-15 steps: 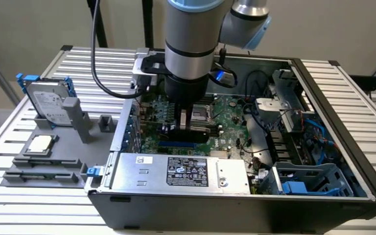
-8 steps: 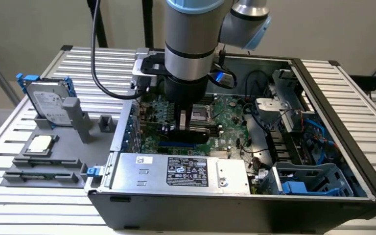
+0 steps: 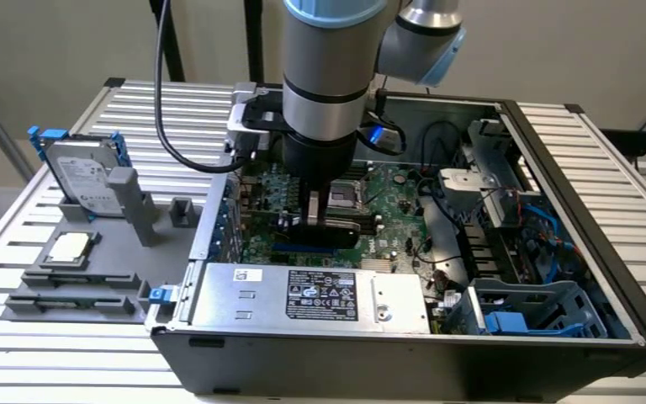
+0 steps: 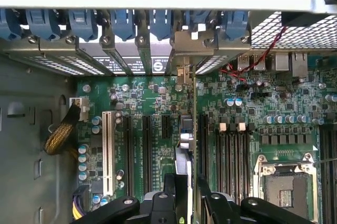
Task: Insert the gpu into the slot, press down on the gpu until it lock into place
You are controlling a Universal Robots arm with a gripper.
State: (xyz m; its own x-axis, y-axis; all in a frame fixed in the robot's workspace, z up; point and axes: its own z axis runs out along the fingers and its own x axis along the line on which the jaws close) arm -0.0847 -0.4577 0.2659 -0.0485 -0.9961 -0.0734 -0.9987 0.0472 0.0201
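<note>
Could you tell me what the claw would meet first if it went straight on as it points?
The claw points down at the motherboard, gripping the gpu; the card's lower edge would likely meet the slot first; depth is unclear.

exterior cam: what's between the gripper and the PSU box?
In the exterior view, the blue slot on the green motherboard lies between the gripper, shut on the gpu, and the power supply box.

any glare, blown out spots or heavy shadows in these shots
wrist view: the area beyond the blue clips is blown out white, the motherboard evenly lit; exterior view: the arm shades the motherboard under the end effector and gpu, the power supply has a soft sheen, no hard glare
</note>
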